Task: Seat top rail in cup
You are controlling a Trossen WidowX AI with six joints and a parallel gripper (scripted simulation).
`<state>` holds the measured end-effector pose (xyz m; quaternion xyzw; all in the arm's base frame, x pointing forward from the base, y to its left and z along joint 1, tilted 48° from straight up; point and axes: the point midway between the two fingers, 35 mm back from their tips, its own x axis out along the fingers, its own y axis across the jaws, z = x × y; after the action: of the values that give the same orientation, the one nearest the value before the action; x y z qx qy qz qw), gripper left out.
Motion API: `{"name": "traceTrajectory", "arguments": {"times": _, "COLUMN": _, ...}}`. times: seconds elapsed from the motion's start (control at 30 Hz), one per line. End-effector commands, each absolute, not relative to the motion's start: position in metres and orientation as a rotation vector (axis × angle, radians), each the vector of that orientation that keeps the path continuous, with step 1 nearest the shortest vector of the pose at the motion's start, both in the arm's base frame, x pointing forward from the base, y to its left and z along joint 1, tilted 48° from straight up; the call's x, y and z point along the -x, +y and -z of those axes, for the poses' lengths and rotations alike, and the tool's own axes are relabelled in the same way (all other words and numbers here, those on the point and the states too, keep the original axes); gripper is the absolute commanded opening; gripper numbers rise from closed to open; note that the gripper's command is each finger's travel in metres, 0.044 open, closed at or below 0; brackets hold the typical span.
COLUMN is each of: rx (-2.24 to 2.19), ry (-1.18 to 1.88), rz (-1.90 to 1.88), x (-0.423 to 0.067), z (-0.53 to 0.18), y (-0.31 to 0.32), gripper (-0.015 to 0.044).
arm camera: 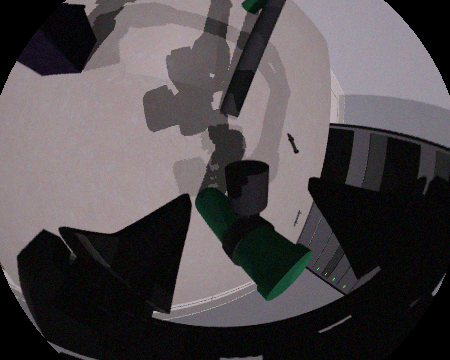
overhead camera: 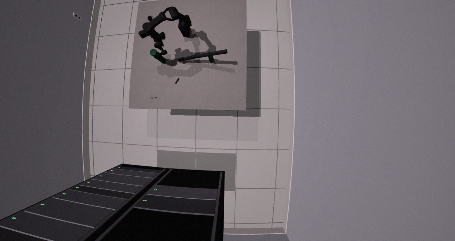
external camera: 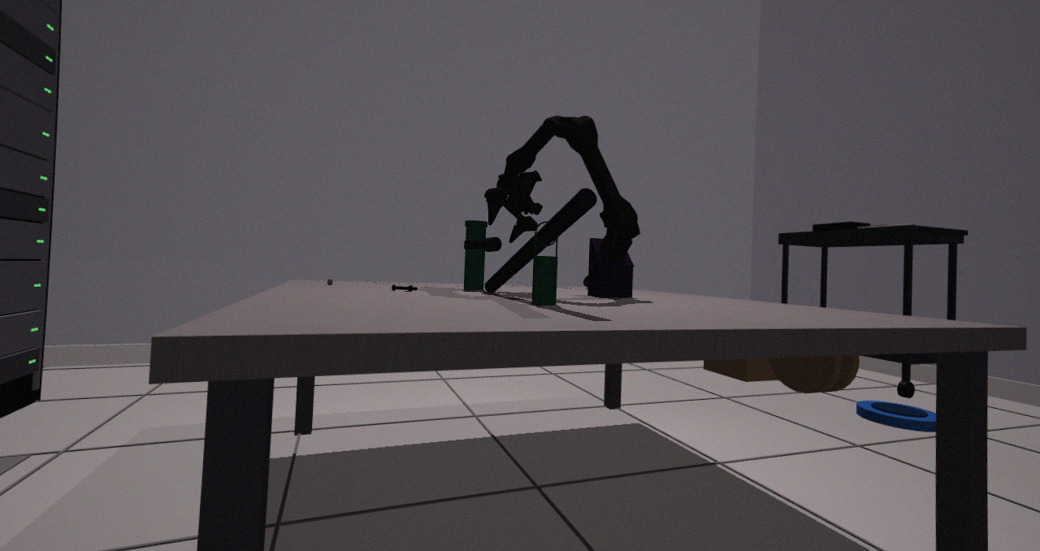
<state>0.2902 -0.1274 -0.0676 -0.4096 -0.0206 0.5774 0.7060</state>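
The big green post [overhead camera: 154, 52] [external camera: 474, 265] [arm camera: 268, 254] stands on the table [overhead camera: 206, 93] [external camera: 509, 344], with a dark brace band [external camera: 474, 244] near its top and the rail-end cup [external camera: 492, 243] [arm camera: 247, 186] sticking out sideways. The dark rail [overhead camera: 203, 55] [external camera: 541, 242] [arm camera: 255, 54] slants through the loop cap on the small green post [overhead camera: 210, 58] [external camera: 543, 279]. Its low end rests on the table beside the big post's foot, below the cup. My gripper [overhead camera: 160, 48] [external camera: 509, 220] [arm camera: 252, 191] is open and empty, just above the cup and band, touching nothing that I can see.
A dark bolt [overhead camera: 177, 80] [external camera: 404, 287] and a smaller part [overhead camera: 154, 97] lie loose on the table. The arm's base [overhead camera: 185, 29] [external camera: 609, 270] stands behind the posts. A server rack [overhead camera: 127, 201] [external camera: 21, 184], a side table [external camera: 873, 236] and a blue ring [external camera: 894, 414] are off the table.
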Motion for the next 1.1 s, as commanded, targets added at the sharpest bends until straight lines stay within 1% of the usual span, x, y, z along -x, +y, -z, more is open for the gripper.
{"name": "traceTrajectory", "arguments": {"times": 0.0, "rx": 0.914, "ry": -0.047, "rz": -1.274, "x": -0.291, "z": 0.07, "y": -0.125, "gripper": 0.044}}
{"name": "traceTrajectory", "arguments": {"times": 1.07, "rx": 0.915, "ry": -0.044, "rz": -1.272, "x": -0.309, "z": 0.093, "y": -0.085, "gripper": 0.044}}
